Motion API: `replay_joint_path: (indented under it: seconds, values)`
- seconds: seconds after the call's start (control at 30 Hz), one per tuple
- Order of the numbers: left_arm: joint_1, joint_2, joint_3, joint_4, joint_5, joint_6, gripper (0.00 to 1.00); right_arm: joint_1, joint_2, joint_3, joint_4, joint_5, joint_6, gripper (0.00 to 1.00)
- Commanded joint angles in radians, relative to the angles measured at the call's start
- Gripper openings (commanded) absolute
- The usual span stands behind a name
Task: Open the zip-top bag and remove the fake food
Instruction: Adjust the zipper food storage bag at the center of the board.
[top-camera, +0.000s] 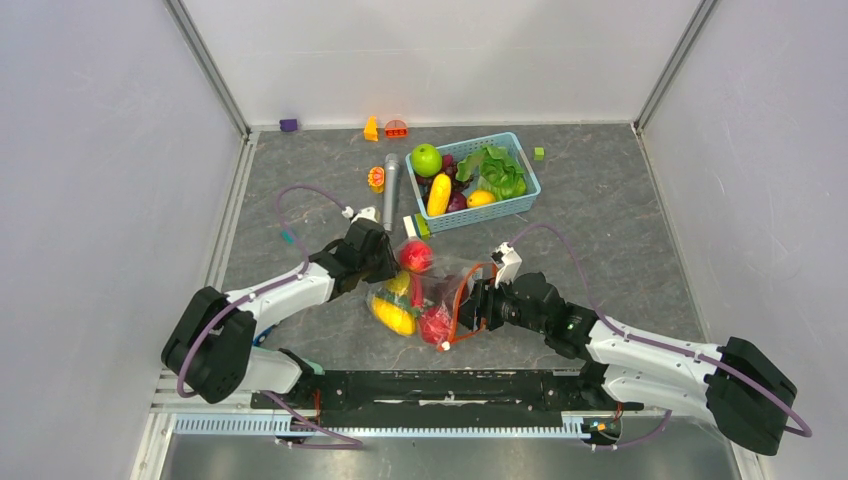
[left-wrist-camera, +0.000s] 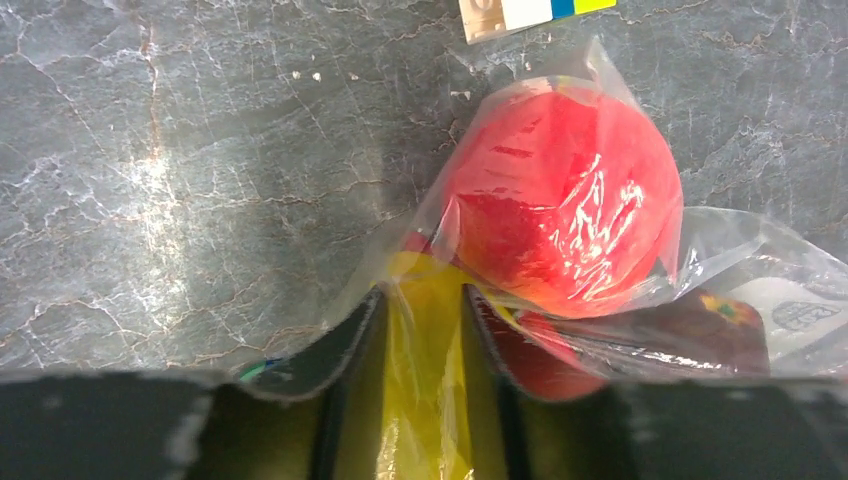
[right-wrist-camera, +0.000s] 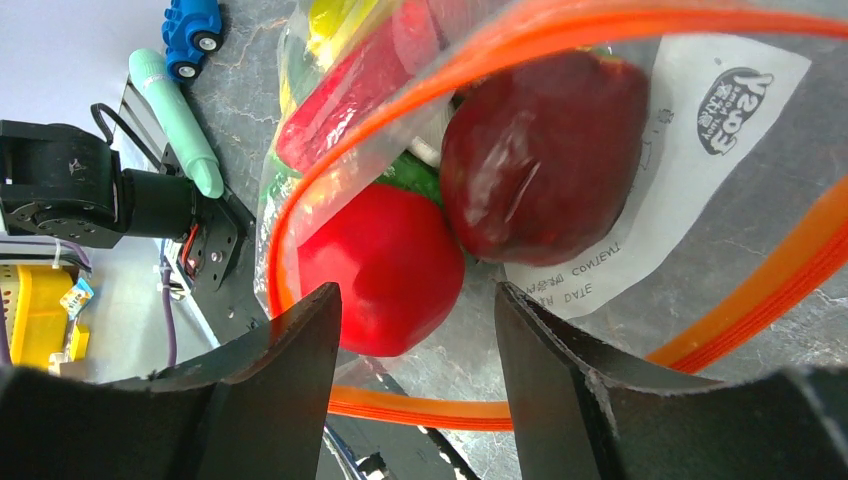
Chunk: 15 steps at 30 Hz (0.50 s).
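Zip-top bag (top-camera: 450, 278) lies crumpled on the grey table (top-camera: 620, 230), near the middle and between the two arms, on the near side of a blue basket (top-camera: 527, 196) that holds a green apple (top-camera: 426, 159) and lettuce (top-camera: 495, 170). The fake food is inside the bag: a round red fruit (top-camera: 416, 256) at its far left end, a yellow piece (top-camera: 394, 316) at the near left, and another red fruit (top-camera: 434, 325) near the mouth. The orange zip strip (top-camera: 461, 298) stands in an open loop at the bag's right end.

The left gripper (left-wrist-camera: 422, 300) is at the bag's left end. Its fingers (left-wrist-camera: 352, 340) are drawn in close on a fold of the plastic with yellow showing through, just beside the round red fruit.

The right gripper (right-wrist-camera: 415, 295) faces the open mouth, its jaws standing well apart. From its wrist camera a dark maroon fruit (right-wrist-camera: 540, 150) sits just inside the strip, touching the red one. The strip's near side runs across the gap between the fingers; I cannot tell whether either finger touches it.
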Motion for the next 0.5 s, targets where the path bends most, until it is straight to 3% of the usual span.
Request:
replay_joint_path:
  seconds: [0.0,0.2,0.47]
  values:
    - [0.004,-0.009,-0.023,0.024,0.003,-0.009,0.3,-0.001,-0.001,-0.003,0.033,0.006,-0.005,0.64]
    - [0.005,-0.031,-0.041,0.015,0.004,-0.02,0.06,-0.004,-0.01,0.0,-0.017,0.062,-0.002,0.65]
    - [0.005,-0.084,-0.083,0.008,0.018,-0.03,0.02,-0.011,0.027,0.05,-0.097,0.151,-0.034,0.74]
